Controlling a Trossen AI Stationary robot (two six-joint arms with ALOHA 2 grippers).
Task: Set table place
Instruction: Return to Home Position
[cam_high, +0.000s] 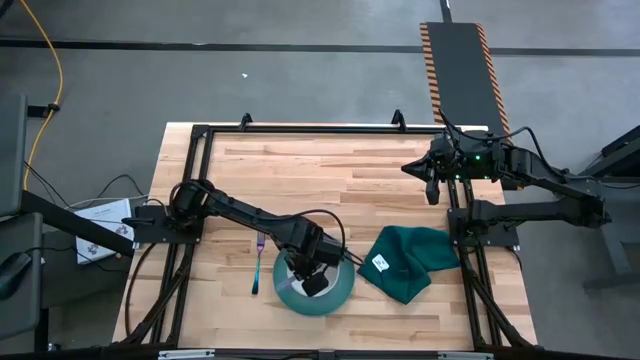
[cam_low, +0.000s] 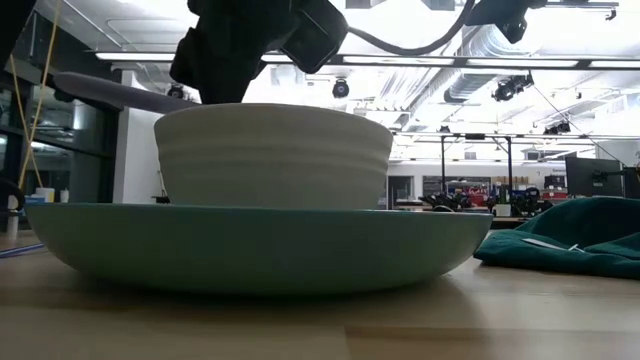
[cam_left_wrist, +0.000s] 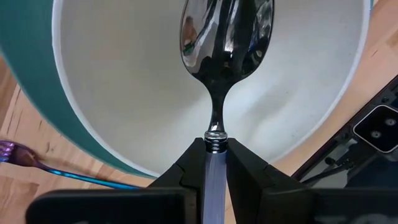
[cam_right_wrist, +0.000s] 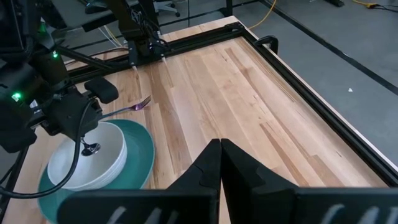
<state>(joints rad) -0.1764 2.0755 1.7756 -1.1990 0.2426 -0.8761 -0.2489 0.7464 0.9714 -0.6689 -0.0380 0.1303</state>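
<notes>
1. Near the bench's (cam_high: 330, 180) front edge, abt mid-width: teal plate (cam_high: 337, 300); white bowl (cam_low: 272, 155) stacked upright in it.
2. L pincer (cam_left_wrist: 214, 152) hangs directly over the plate, above the bowl; fingers clamped tight on the spoon (cam_left_wrist: 227, 37) at the neck of its handle; spoon head is down inside the bowl, prob. touching the bowl floor, though the angles don't settle it.
3. Just left of the plate, flat on the bench: fork (cam_high: 258, 262); it lies alongside the plate w/o touching it; purple at the tine end, blue along the handle.
4. Just right of the plate: dark green cloth (cam_high: 410, 262), crumpled, w/ a white tag (cam_high: 380, 263) on top.
5. R pincer (cam_right_wrist: 219, 149) is well apart from the plate, beyond the cloth by the bench's right frame; fingers closed together, nothing btwn them.
</notes>
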